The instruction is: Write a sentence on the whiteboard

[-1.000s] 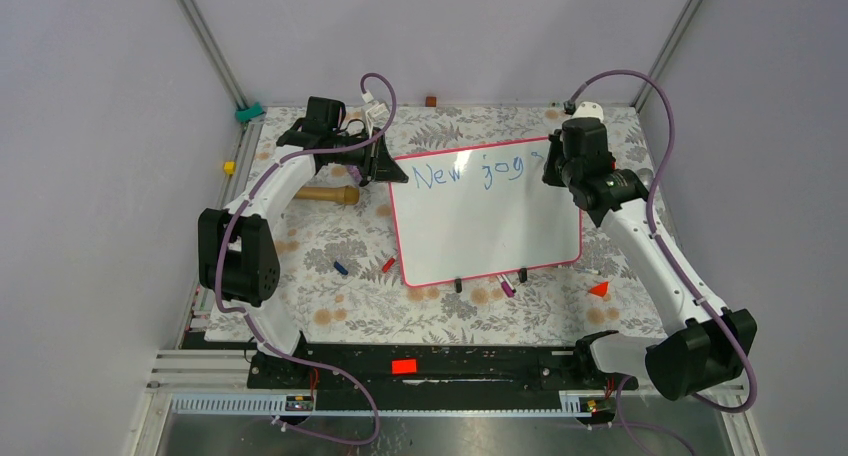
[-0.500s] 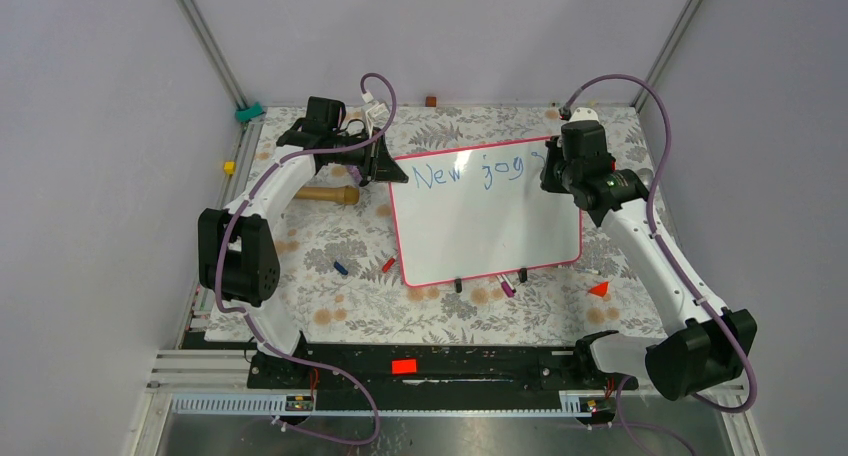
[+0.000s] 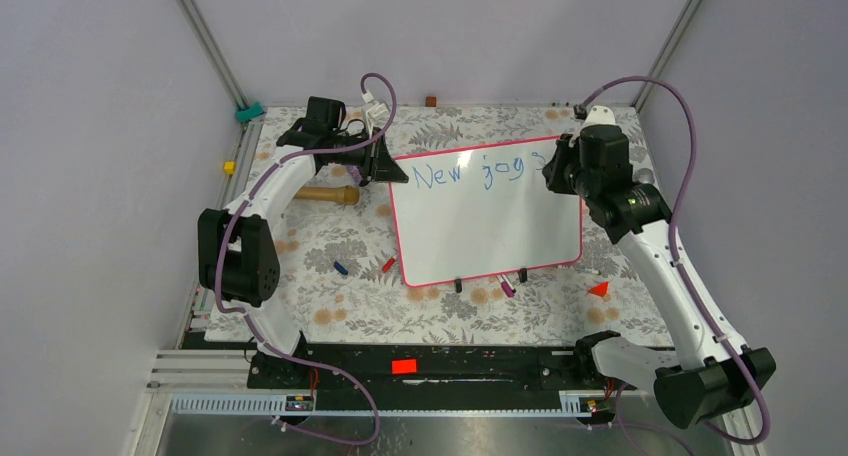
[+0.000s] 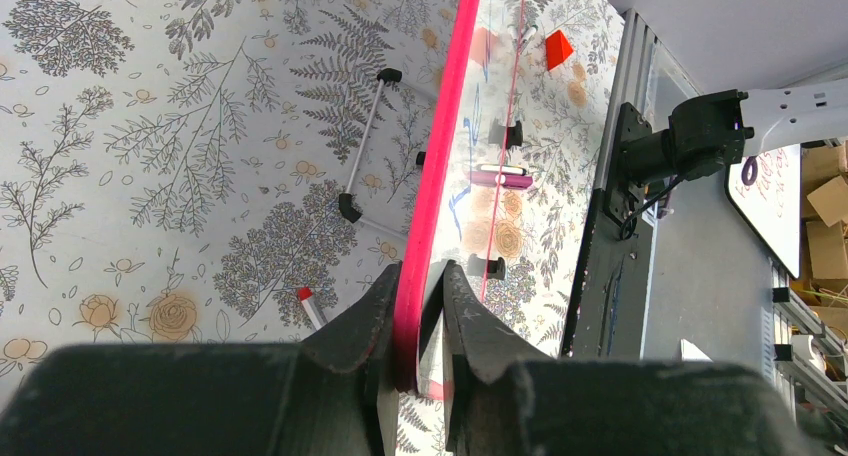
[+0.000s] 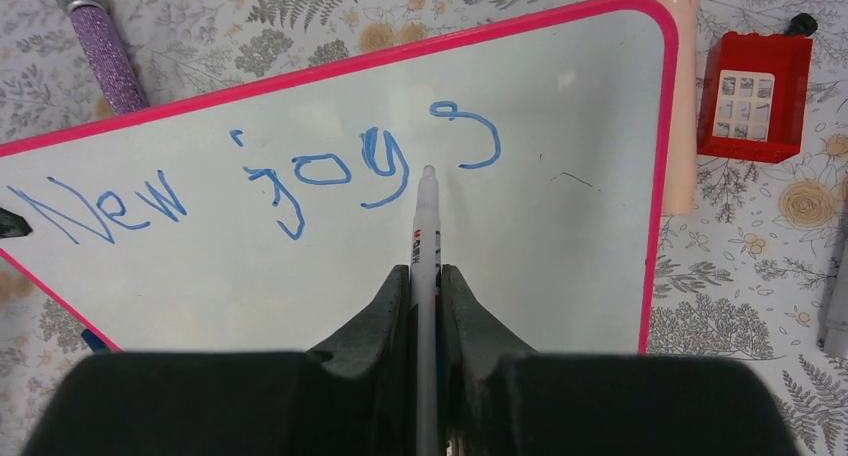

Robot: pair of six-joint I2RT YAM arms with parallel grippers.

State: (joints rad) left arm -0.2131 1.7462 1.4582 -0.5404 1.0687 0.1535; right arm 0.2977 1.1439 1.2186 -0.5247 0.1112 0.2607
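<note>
The whiteboard (image 3: pixel 490 231), white with a pink-red frame, lies tilted on the floral table. My left gripper (image 3: pixel 384 164) is shut on its far left corner; in the left wrist view the jaws (image 4: pixel 420 273) pinch the pink frame (image 4: pixel 447 146) edge-on. The sentence (image 3: pixel 470 174) reads "New jogs" in blue along the board's top. My right gripper (image 5: pixel 427 276) is shut on a white marker (image 5: pixel 427 221). The marker's tip points at the whiteboard (image 5: pixel 300 276) between the "g" and "s" of the sentence (image 5: pixel 290 176). I cannot tell whether the tip touches.
A wooden handle (image 3: pixel 325 193) lies left of the board. A blue cap (image 3: pixel 340 268), a red piece (image 3: pixel 388 264), a purple marker (image 3: pixel 507 288) and a red triangle (image 3: pixel 598 289) lie near its front edge. A red block (image 5: pixel 750 96) and a cream cylinder (image 5: pixel 680 106) lie beyond its right edge, and a glittery purple microphone lies beyond its far edge.
My right arm has shifted to the right, and the "s" after "jog" now shows. The left gripper and the board have not moved.
</note>
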